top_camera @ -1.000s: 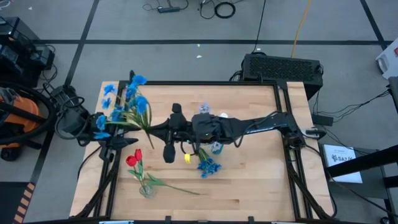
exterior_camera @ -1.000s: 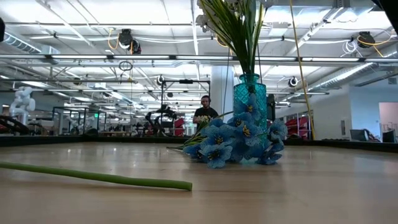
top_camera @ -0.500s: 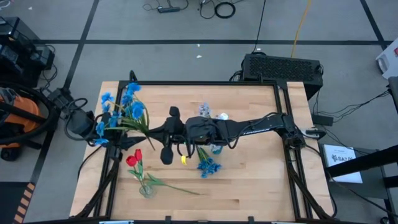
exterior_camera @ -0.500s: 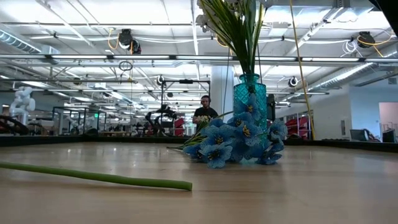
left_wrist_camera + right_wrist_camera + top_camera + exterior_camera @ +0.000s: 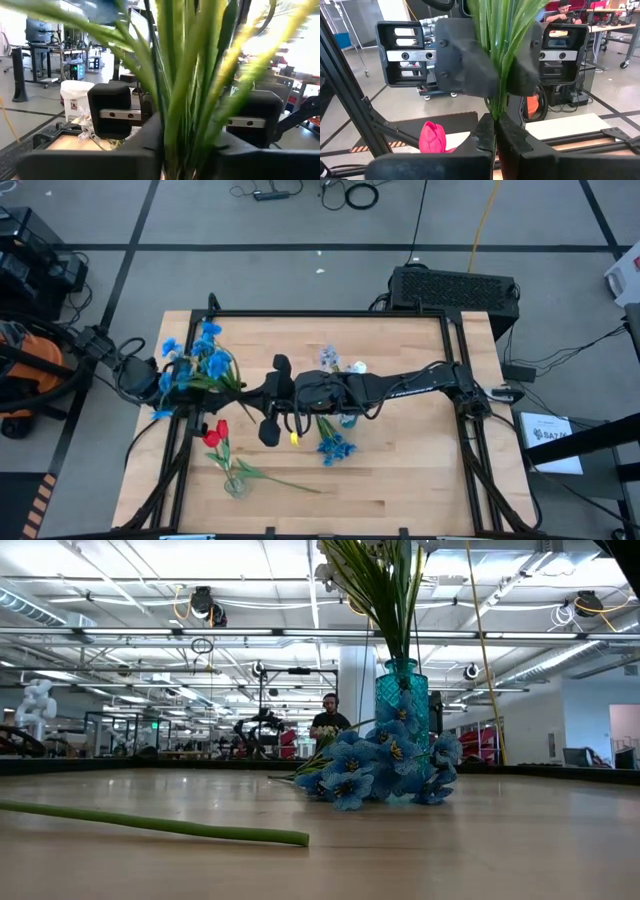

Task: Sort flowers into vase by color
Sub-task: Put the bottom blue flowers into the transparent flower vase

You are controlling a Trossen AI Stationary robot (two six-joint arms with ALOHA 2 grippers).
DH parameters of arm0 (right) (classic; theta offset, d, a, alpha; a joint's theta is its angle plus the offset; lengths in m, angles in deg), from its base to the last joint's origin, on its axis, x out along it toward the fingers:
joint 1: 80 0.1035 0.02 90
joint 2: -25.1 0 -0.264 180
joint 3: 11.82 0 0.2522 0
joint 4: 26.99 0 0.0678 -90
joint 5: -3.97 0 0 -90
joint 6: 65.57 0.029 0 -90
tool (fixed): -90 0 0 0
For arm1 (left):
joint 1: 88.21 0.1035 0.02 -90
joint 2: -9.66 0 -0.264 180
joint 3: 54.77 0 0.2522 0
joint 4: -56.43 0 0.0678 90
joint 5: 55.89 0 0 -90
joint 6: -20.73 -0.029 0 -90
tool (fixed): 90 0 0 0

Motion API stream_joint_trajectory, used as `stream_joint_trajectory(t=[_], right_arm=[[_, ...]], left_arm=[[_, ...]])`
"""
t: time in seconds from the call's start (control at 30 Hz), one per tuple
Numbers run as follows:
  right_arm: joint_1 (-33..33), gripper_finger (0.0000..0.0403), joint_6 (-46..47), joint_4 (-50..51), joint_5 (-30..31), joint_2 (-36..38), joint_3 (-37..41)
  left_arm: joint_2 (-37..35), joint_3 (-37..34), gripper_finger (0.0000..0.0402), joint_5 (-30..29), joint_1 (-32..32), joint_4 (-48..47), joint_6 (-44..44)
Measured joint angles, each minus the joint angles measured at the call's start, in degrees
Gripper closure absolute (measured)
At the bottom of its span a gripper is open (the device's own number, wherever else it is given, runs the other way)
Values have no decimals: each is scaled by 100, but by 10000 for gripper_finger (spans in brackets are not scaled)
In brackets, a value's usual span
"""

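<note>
Bright blue spray now shifted leftward, green stems pinched by both hands.

Robotics lab: rows of workbenches

A bunch of bright blue sprays is held above the table's left edge — its green stems clamped between both grippers. A second blue cluster lies on the wood against the teal glass vase, from which pale grey-blue sprays rise. Red tulips stand in a clear vase — one long green stem lies flat beside it.
</note>
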State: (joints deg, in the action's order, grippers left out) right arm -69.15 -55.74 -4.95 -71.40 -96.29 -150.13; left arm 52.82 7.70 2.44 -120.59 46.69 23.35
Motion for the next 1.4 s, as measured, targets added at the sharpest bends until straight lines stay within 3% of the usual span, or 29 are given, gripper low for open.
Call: stream_joint_trajectory(t=[0.1, 0.27, 0.63, 0.8, 0.97, 1.17, 1.4], right_arm=[[0, 402, 0, 25, 3, 0, 0], [-1, 385, 69, 35, 30, 0, 0], [-94, 281, 615, 1099, 48, 622, 7], [-27, 270, 1539, 2177, 116, 1280, 1], [381, 300, 1872, 3065, 1428, 1742, 0], [1013, 390, 2716, 4165, 2842, 2237, -2], [1814, 397, 4607, 6055, 3671, 2347, 0]], left_arm=[[-2, 0, 388, 14, 0, -23, 1], [-3, 0, 393, 14, 0, -26, -1], [-707, 0, 398, 617, 0, -82, 2], [-942, 414, 398, 935, -75, -1151, 306], [-780, 1256, 398, 1145, -288, -2403, 447], [-594, 1872, 398, 1359, -592, -3058, 456], [-542, 1944, 398, 1210, -697, -2999, 477]])
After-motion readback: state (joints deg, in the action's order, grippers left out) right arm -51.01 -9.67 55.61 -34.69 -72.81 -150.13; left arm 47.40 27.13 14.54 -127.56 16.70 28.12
